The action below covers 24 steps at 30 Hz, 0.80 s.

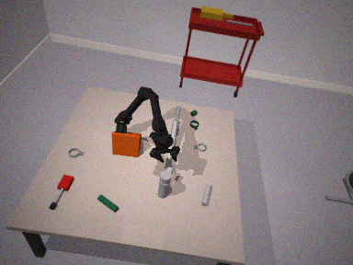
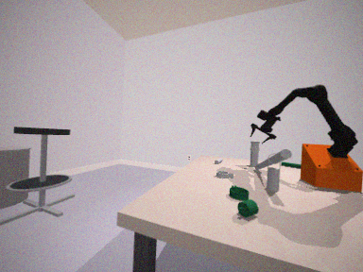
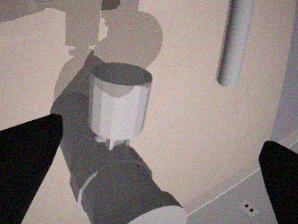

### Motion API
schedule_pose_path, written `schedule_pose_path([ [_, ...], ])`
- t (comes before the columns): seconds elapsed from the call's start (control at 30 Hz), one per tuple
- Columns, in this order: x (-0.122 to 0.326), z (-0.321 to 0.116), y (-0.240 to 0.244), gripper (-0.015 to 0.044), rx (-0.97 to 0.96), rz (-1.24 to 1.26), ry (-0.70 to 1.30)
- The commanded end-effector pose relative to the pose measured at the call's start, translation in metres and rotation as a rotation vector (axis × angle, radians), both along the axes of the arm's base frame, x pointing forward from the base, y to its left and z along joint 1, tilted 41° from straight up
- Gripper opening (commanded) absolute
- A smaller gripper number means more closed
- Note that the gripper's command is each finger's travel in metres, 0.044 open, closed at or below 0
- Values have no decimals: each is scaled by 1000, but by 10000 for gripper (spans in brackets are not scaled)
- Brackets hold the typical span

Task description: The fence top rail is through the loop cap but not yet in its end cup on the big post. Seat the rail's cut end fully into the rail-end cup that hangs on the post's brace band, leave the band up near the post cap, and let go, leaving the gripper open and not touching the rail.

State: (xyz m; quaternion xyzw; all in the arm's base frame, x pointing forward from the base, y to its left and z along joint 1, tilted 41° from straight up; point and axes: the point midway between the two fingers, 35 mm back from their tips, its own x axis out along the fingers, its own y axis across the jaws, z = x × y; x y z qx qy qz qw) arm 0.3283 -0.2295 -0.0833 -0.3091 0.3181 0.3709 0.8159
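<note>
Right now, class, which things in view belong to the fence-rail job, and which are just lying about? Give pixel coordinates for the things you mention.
Job:
- fence rail [image 1: 175, 128] [image 2: 276, 159]
- big post [image 1: 162, 188] [image 2: 254, 153]
- open claw [image 1: 169, 159] [image 2: 263, 140]

Lying about:
- red-headed tool [image 1: 65, 182]
- dark green bar [image 1: 108, 202]
- yellow block [image 1: 211, 13]

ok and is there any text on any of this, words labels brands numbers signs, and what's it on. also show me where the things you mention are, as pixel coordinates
No readable text in any of the three views.
Orange block under the arm [image 1: 127, 144] [image 2: 327, 171]: only small dark dots seen in the exterior view, no letters or numbers.
Wall plate [image 3: 248, 207]: two dark marks, too blurred to read as anything.
Red cart [image 1: 215, 70]: no lettering I can make out at this size.
</note>
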Motion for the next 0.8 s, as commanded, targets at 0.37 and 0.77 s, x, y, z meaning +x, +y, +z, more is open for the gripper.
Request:
schedule_pose_path([
  [0.37, -1, -34, 28, 440, 19, 8, 22],
  [0.77, 10, -49, 35, 440, 18, 8, 22],
])
